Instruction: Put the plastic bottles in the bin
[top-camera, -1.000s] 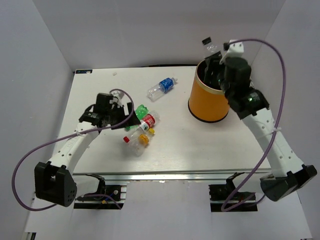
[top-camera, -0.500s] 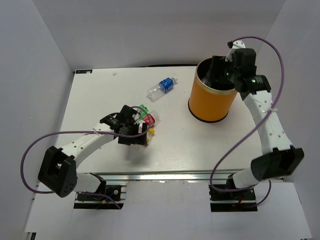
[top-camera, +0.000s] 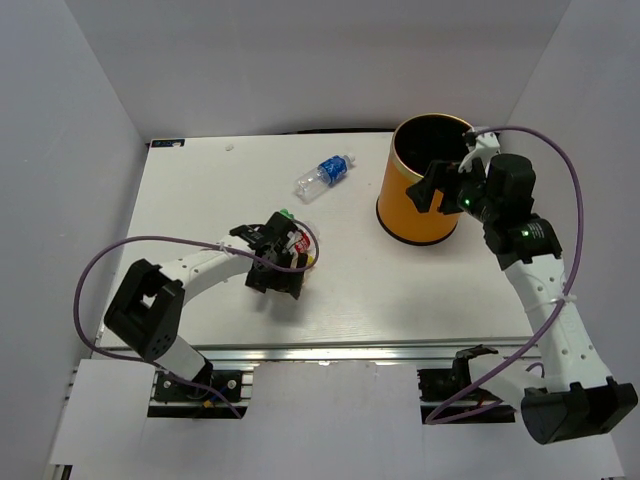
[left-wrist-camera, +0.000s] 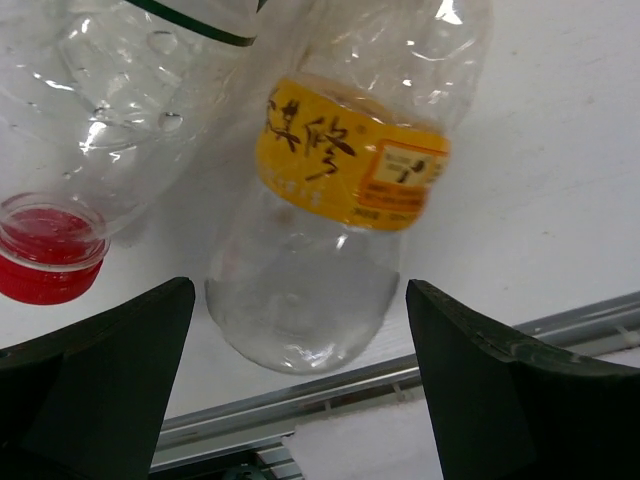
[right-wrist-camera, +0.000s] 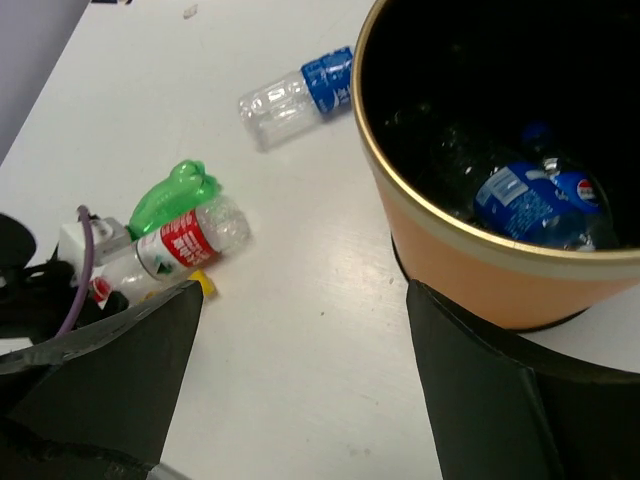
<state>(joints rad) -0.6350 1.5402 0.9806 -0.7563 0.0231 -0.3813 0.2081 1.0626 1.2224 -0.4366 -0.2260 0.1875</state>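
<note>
We see some bottles binned, others loose on bench.
White bench (top-camera: 200, 180) carries tall orange cylindrical bin (top-camera: 425, 205) w/ blue-label bottle (right-wrist-camera: 525, 200) inside; right hand (right-wrist-camera: 303, 295) by its rim, spread, empty; left hand (left-wrist-camera: 298, 300) spread astride clear yellow-label plastic bottle (left-wrist-camera: 330, 170). We judge it light, thin-walled, slick & crushable: grip gently at label.

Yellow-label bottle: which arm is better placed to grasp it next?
Left. The left gripper is open with the yellow-label bottle between its fingers; the right gripper, also open, is by the bin, across the table.
</note>
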